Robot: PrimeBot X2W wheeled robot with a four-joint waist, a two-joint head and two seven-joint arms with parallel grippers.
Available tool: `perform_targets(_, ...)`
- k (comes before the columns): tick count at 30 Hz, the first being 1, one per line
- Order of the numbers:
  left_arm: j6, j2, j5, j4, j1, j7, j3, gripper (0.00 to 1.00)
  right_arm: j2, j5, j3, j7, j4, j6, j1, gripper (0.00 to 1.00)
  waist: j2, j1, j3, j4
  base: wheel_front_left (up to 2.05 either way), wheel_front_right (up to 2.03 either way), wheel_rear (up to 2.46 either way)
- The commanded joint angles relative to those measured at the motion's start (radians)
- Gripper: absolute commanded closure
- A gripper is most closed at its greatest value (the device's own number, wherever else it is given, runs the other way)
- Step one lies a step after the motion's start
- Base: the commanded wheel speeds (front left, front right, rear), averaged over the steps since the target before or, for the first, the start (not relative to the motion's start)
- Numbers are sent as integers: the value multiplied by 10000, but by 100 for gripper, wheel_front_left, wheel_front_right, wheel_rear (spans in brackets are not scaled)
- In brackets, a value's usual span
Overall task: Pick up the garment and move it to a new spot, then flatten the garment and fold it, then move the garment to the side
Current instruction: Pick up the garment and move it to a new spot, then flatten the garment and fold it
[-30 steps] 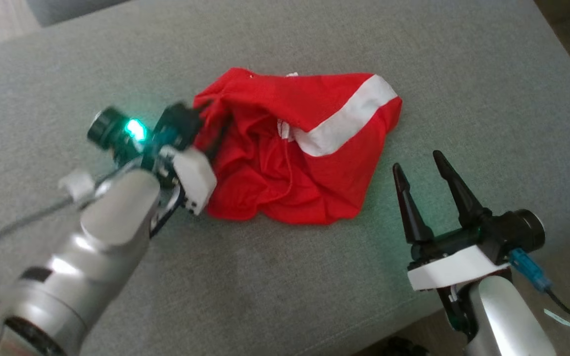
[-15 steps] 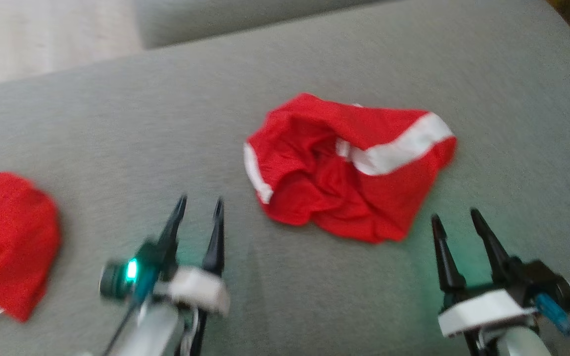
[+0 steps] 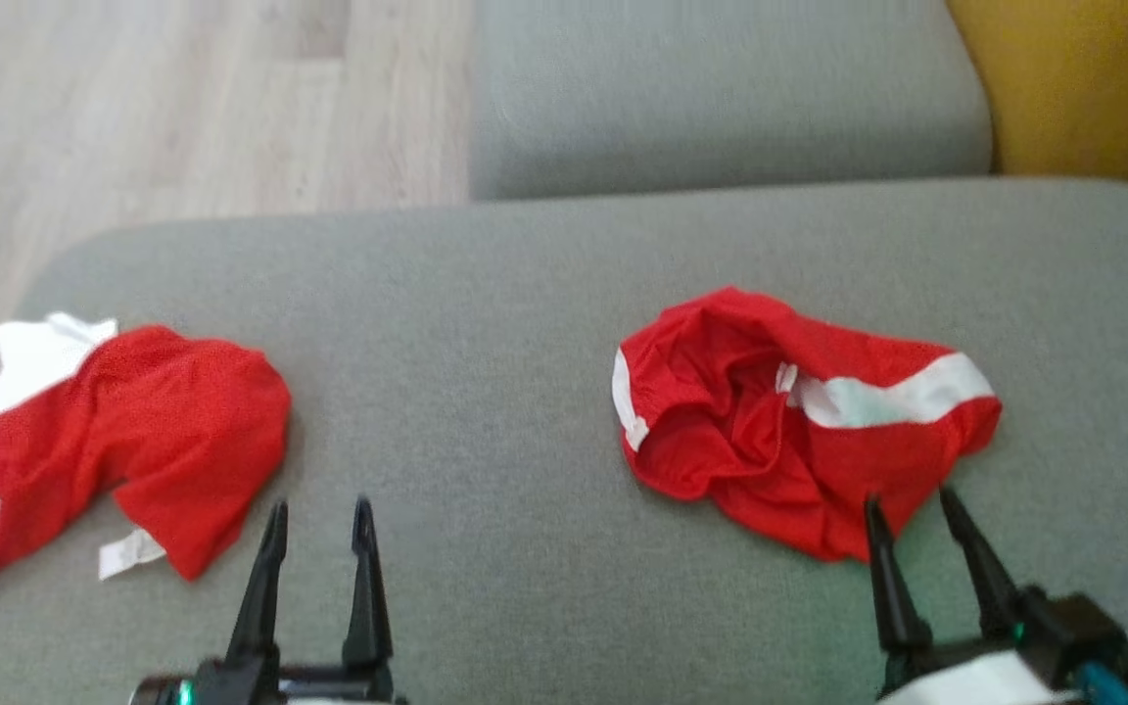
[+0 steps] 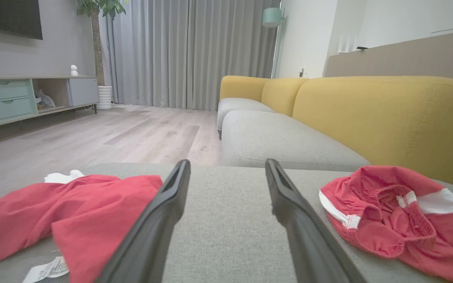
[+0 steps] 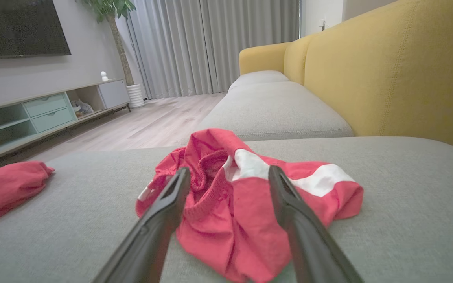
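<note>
Hovering low over the grey cushion (image 3: 486,323), the left end effector (image 3: 319,504) has its two dark fingers spread wide and grasps nothing, with bare cushion fabric lying between them and just ahead of their tips. The right end effector (image 3: 909,497) is released in the same way, empty, its fingers parted and pointing away from the robot. The crumpled red garment (image 3: 770,441) lies on the cushion directly ahead of the right end effector. In the head view that end effector's fingertips overlap the garment's near edge, and in the right wrist view the bunched cloth sits between the two fingers and just beyond them. Whether the tips touch the cloth cannot be told. The garment is a loose heap with a white band across its far right part and a short white strip on its left edge, and a gathered waistband shows in the middle. It lies ahead of the left end effector and well off to that end effector's right. A second red garment (image 3: 163,431) with white parts lies to the left of the left end effector, apart from it, at the cushion's left end — a small white label (image 3: 128,554) pokes out at its near edge. Beyond both end effectors are another grey seat cushion (image 3: 721,88), a yellow sofa back (image 3: 1083,88) to the right and a pale wooden floor (image 3: 182,108) to the left.
</note>
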Motion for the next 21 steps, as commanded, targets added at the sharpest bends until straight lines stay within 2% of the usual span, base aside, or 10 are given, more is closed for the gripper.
perform_targets(1,-18,-78,82,-358,-263,-92,387,0,-51,-42,241,-40,-354,-9,-184,0,-1,2,-207,117,0,0,0)
perform_targets(8,-101,-102,706,-324,443,-93,267,0,-51,-388,311,-40,-367,-9,131,0,-1,2,-371,-52,0,0,0)
perform_targets(21,-38,-105,629,-200,581,-93,174,0,-51,-695,383,-40,-249,-9,32,0,-1,2,-292,-141,0,0,0)
